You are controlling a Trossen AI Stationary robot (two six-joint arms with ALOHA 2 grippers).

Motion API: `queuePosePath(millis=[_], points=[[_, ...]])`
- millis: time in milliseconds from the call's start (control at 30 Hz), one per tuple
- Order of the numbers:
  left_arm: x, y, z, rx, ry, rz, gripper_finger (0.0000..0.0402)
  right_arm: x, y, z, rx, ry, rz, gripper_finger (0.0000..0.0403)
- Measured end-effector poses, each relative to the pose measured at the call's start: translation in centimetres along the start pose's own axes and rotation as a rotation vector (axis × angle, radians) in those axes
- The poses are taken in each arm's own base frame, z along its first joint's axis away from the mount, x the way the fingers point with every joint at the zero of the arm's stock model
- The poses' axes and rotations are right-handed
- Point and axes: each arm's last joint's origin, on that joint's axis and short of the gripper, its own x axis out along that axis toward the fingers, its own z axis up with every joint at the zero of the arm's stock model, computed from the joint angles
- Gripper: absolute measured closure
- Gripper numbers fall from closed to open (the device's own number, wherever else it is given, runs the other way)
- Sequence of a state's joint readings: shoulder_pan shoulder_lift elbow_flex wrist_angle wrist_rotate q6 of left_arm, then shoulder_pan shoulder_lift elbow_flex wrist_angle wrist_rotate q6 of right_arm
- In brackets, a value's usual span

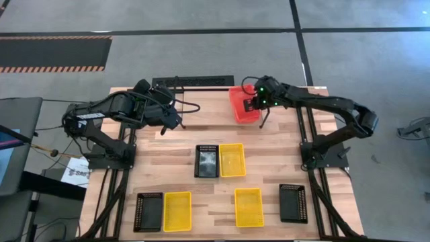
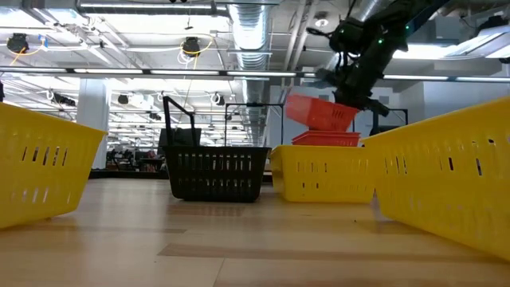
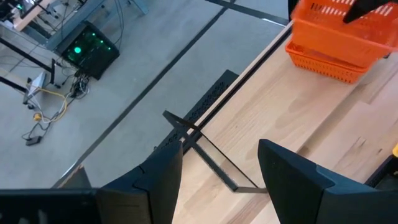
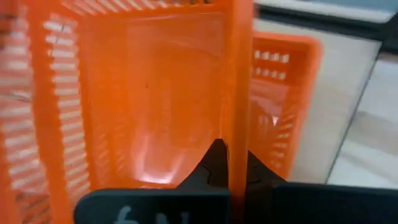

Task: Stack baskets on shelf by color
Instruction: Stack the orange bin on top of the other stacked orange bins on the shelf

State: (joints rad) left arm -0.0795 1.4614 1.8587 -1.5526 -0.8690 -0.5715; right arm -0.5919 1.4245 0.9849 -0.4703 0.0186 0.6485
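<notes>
**Two dark robot arms: how they look**

Both arms are black, built of rounded tube links with thicker joint housings. The left arm (image 1: 111, 107) carries a white label with dark print on its upper link, and a thin black cable loops out beside its wrist. The right arm (image 1: 322, 104) shows small green lights on the housing near its wrist; the same green glow appears in the low view. Each arm rises from a black base plate bolted to a black rail frame. The left gripper (image 3: 217, 180) has two broad, flat, matte black fingers (image 3: 158, 180) with angular tips. The right gripper (image 4: 227, 163) has narrow black fingertips on a black crossbar bearing faint white handwriting.
</notes>
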Motion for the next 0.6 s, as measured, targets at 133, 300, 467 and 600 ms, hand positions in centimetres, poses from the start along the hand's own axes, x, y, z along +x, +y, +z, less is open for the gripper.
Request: queuePosePath(millis=[133, 300, 467, 600], points=[[0.0, 0.0, 0.0, -0.005, 0.004, -0.005, 0.02, 0.0, 0.1, 0.4, -0.012, 0.04, -0.04, 0.0402], [0.0, 0.0, 0.0, -0.013, 0.002, -0.003, 0.02, -1.4, 0.5, 1.6, -0.034, 0.059, -0.061, 0.0402], [0.0, 0.0, 0.0, -0.015, 0.0, 0.0, 0.02, -2.5, 0.4, 2.2, -0.053, 0.077, -0.137, 0.0402], [0.0, 0.0, 0.0, -0.017, 0.0, 0.001, 0.02, -2.7, 0.3, 2.1, -0.05, 0.083, -0.147, 0.0402]])
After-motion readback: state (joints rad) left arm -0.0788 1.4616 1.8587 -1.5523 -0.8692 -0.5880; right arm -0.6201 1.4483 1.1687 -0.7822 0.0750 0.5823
